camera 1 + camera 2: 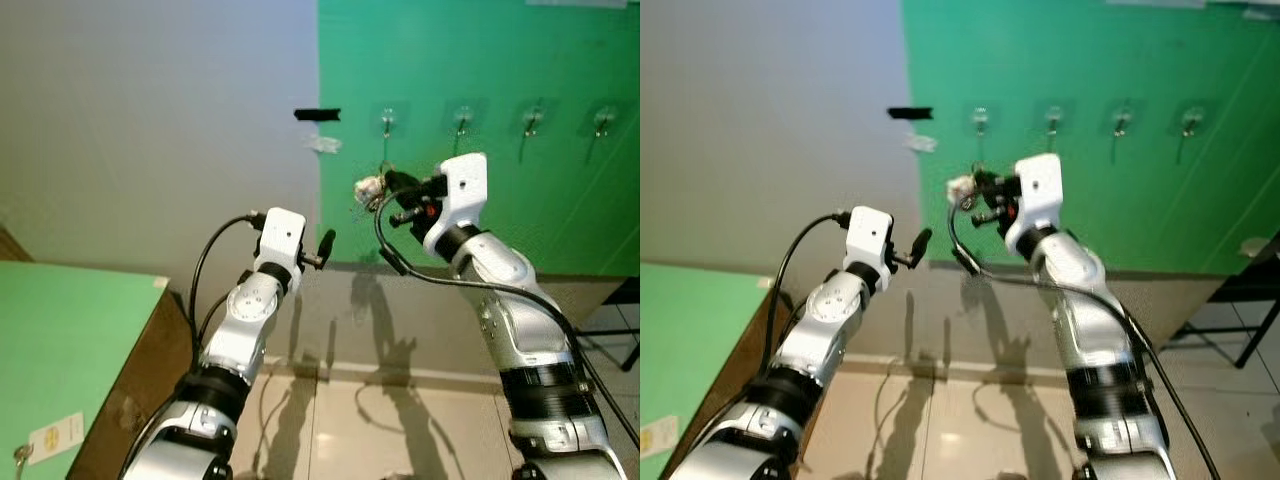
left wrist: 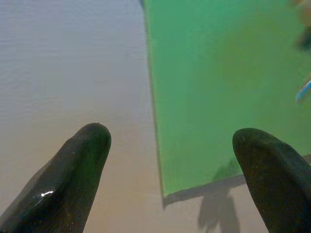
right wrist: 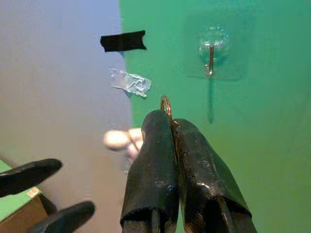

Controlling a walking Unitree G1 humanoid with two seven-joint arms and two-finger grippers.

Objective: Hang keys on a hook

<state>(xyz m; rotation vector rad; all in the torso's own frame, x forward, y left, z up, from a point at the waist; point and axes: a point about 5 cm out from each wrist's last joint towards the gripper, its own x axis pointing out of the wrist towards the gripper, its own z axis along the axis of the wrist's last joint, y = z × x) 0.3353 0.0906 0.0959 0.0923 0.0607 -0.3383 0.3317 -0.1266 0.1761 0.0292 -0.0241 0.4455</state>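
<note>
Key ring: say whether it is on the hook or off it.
Off. The key ring sticks out between the shut fingers of the right gripper, below and short of the leftmost hook, which hangs bare.

Glossy black rubbery right gripper (image 3: 171,127) pinches a metal key ring (image 3: 166,104) below a clear plastic hook (image 3: 210,59)

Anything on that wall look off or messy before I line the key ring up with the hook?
Yes: left of the nearest hook, at the edge of the green panel, a strip of black tape sits slightly askew, with a crumpled scrap of clear tape peeling below it. The hook looks intact; the right gripper pinches the key ring below it.
</note>
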